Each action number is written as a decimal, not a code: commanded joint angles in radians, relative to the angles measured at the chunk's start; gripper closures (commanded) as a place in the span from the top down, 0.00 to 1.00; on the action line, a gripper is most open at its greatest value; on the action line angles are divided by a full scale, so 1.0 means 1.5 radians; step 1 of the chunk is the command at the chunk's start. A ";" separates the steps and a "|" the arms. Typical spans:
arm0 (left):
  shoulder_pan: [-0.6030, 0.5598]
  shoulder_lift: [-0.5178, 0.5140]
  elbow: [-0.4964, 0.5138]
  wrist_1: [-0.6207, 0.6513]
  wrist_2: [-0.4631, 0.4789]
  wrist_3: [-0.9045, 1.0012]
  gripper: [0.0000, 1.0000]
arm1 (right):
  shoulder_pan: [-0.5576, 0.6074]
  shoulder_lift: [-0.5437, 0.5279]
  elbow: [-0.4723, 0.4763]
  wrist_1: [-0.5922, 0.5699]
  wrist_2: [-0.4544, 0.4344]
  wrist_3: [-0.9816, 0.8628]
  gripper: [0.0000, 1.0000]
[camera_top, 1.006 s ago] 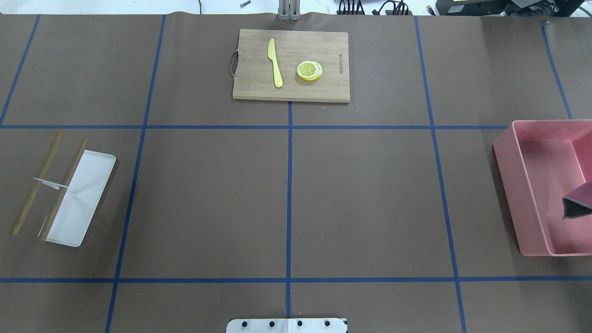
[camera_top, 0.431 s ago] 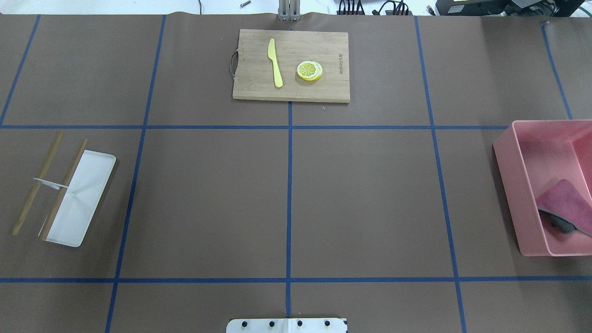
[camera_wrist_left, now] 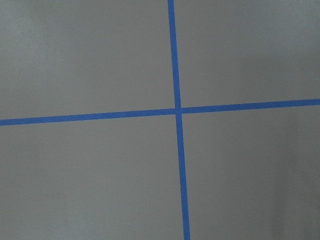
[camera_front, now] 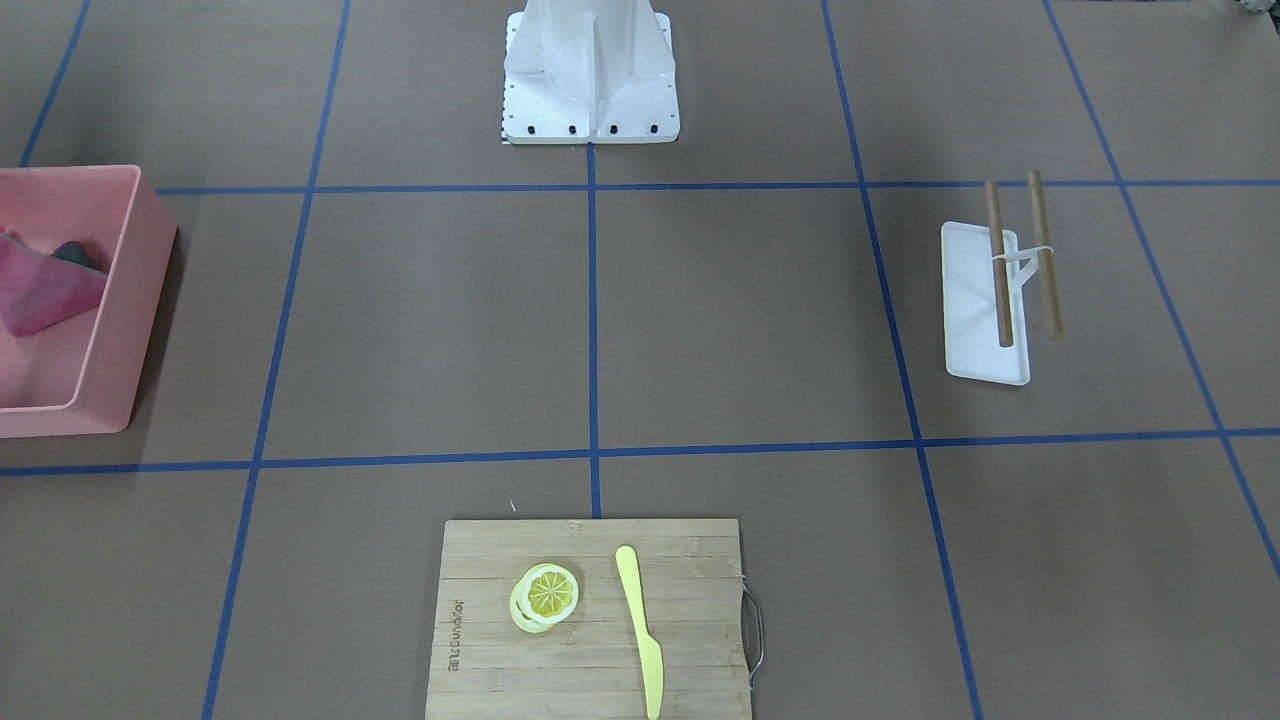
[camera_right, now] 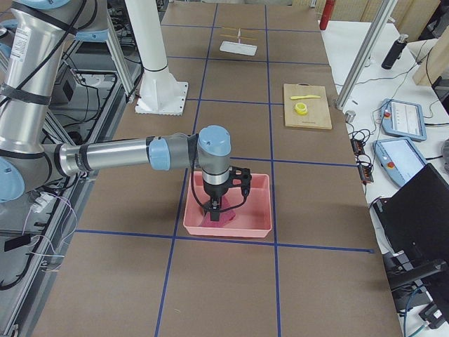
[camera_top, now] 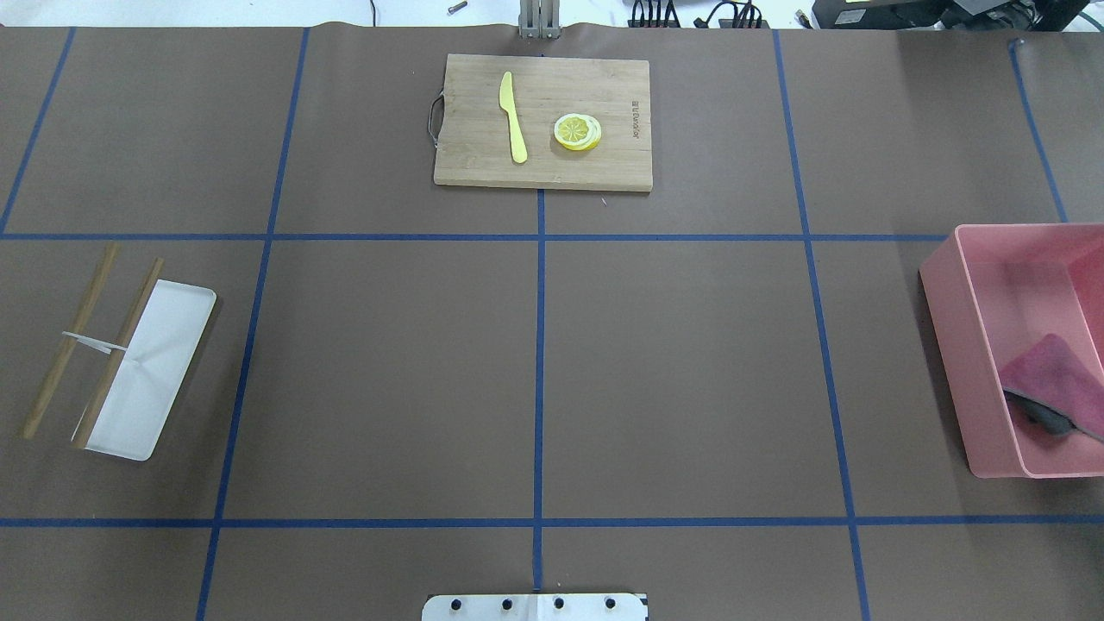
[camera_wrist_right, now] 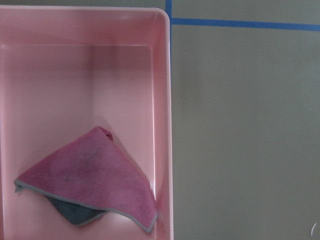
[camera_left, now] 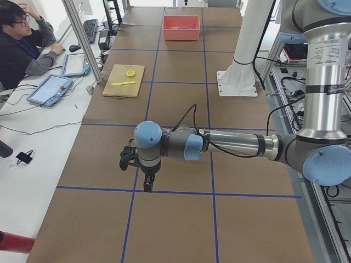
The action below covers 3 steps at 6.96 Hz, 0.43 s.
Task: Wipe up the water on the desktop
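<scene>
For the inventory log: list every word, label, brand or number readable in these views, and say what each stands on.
Burned-in brand mark near one short edge of the cutting board: one word, too small and blurred to read.
Tablet screens: too small to read.
Nothing else in view carries readable text.

One camera looks down over my shoulders, another faces me across the desktop (camera_top: 388,371); both share the cutting board (camera_top: 604,164). Two more look along it from each end. My wrist cameras stare straight down, close, the right one onto the pink bin (camera_wrist_right: 162,100).
</scene>
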<state>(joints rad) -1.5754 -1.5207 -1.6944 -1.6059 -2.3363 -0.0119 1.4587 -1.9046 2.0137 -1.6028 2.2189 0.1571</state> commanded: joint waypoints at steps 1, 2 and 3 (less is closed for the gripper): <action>0.000 0.001 0.001 0.000 0.000 0.002 0.98 | 0.005 0.001 -0.005 0.007 0.004 0.001 1.00; 0.000 0.001 0.001 0.000 0.000 0.002 0.98 | 0.005 0.002 0.002 0.008 -0.002 -0.005 1.00; 0.000 0.001 -0.001 0.000 0.000 0.003 0.98 | 0.005 0.003 0.011 0.008 -0.008 -0.007 1.00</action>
<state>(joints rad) -1.5754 -1.5188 -1.6944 -1.6061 -2.3363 -0.0089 1.4658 -1.9032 2.0165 -1.5917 2.2156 0.1513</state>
